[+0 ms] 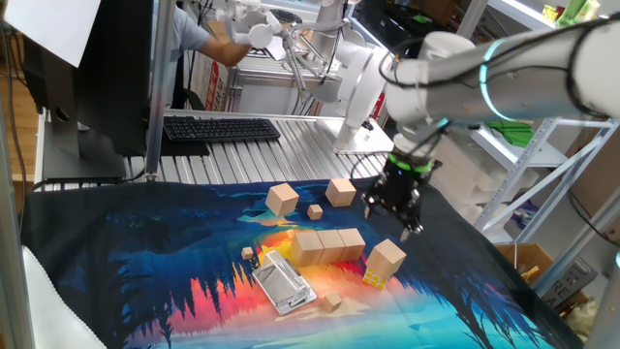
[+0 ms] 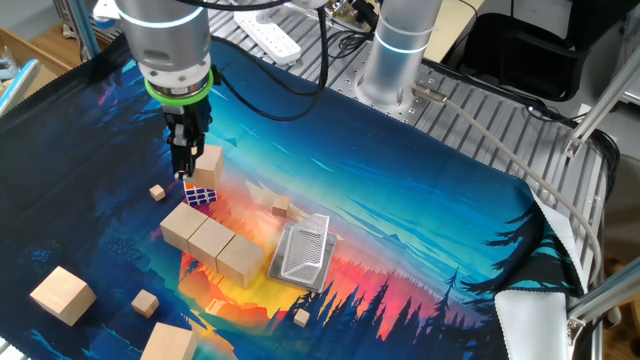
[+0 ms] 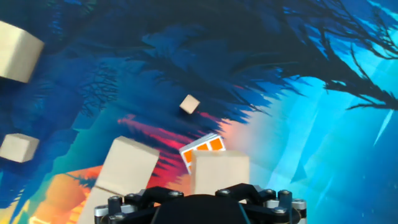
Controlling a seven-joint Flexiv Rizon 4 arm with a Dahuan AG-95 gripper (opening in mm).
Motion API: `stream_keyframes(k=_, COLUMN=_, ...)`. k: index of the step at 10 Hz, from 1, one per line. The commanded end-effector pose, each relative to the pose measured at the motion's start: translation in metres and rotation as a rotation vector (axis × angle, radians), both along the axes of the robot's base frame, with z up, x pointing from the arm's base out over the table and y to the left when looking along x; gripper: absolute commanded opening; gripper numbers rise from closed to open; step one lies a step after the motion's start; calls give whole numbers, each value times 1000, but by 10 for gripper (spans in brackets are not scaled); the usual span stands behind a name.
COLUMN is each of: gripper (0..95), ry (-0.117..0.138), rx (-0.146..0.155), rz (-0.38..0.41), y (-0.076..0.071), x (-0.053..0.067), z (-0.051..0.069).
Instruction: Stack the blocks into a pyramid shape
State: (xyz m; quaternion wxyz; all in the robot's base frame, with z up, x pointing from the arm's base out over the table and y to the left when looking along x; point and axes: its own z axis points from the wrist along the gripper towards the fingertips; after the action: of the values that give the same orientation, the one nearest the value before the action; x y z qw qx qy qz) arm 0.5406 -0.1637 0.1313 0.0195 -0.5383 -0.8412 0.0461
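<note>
Three plain light-tan wooden cubes are seen touching side by side in a row at centre frame in one fixed view, the likely base of the pyramid. A fourth tan wooden cube sits just right of the row's end, resting on or against a small multicoloured puzzle cube; which of the two cannot be told. Two further tan cubes lie apart higher in the frame, one at upper centre-left, one at upper centre. The black two-finger gripper hangs pointing down above and slightly right of the fourth cube, jaws spread wide, nothing between them. In the hand view that cube shows at bottom centre, with the puzzle cube's orange face peeking out beside it. The step in hand is judged to be picking this fourth cube for the second tier. For a clean pick, the fingers should be squared to two opposite faces, centred over the cube, and lowered straight, clear of the row's end cube and the puzzle cube. If the cube is perched, a tilt on closing is a risk; a slow close is advised. A silver metal grater-like piece and much tinier wooden cubes are best left undisturbed.
</note>
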Motion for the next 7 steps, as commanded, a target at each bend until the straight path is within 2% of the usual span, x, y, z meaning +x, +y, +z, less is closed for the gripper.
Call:
stream_keyframes(k=1, gripper=950, ry=-3, rx=4, rz=5, y=-6, x=1, z=-8)
stream_keyframes(k=3, gripper=950, ry=-3, rx=5, rz=14, y=-13, x=2, z=-18)
stream_keyframes(k=5, gripper=950, ry=-2, rx=7, rz=9, y=-14, x=0, z=-21)
stream_keyframes(k=7, gripper=950, ry=-3, rx=7, rz=-12, y=-14, x=-7, z=-26)
